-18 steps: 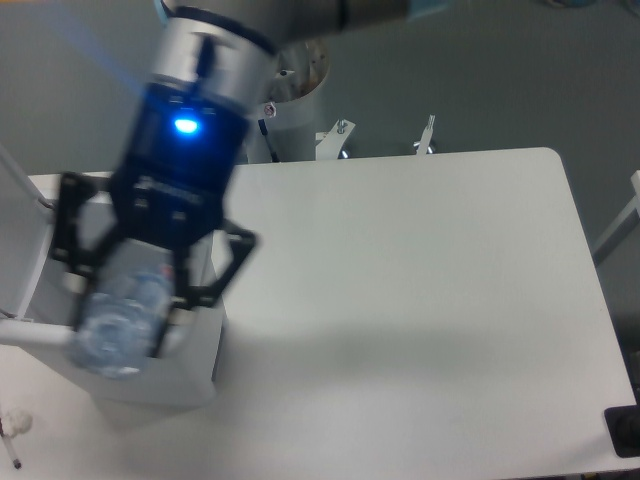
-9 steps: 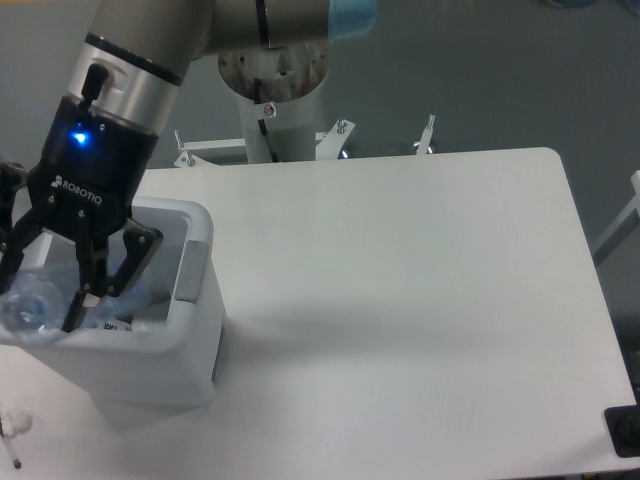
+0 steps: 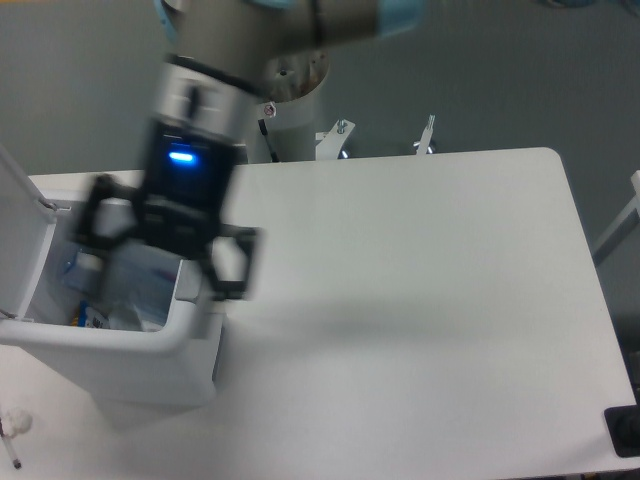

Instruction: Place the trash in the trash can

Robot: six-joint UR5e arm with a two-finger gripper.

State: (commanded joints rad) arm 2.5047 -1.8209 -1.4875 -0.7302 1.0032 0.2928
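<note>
The trash can [image 3: 120,345], a white boxy bin with its lid [image 3: 18,235] swung up, stands at the table's left edge. Inside it lies the clear plastic bottle [image 3: 135,292], with a blue, yellow and white packet near the bin's front wall. My gripper [image 3: 170,248] hangs blurred over the bin's right rim, jaws spread wide and holding nothing. The other piece of trash, a small white scrap [image 3: 16,422], rests on the table at the bottom left, in front of the bin.
The arm's base column [image 3: 295,105] and two metal brackets [image 3: 428,132] stand behind the table's far edge. A thin stick [image 3: 11,447] lies beside the scrap. A black object [image 3: 624,432] sits at the bottom right corner.
The gripper carried the bottle over the bin, let it go inside, and has since moved right with its jaws spread wide.
</note>
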